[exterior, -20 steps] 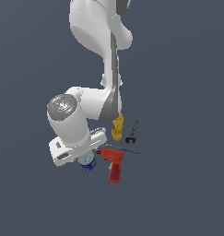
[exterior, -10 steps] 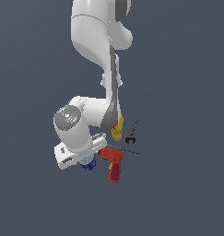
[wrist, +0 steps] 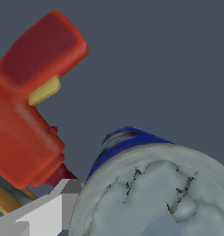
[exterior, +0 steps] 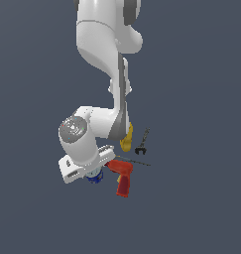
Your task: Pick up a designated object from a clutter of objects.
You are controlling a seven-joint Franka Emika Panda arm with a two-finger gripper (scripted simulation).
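White arm (exterior: 99, 49) bent low over the clutter. Red power drill (exterior: 123, 177) lying just beside the blue can (exterior: 95, 176), on the exterior view's right. Can mostly hidden under the hand (exterior: 90, 171), silvery top (wrist: 155, 193) filling the lower right of the wrist view. Hand's opening: cannot tell. Yellow bottle (exterior: 126, 139), black clamp tool (exterior: 142, 143), thin rod (exterior: 134, 161) further back.
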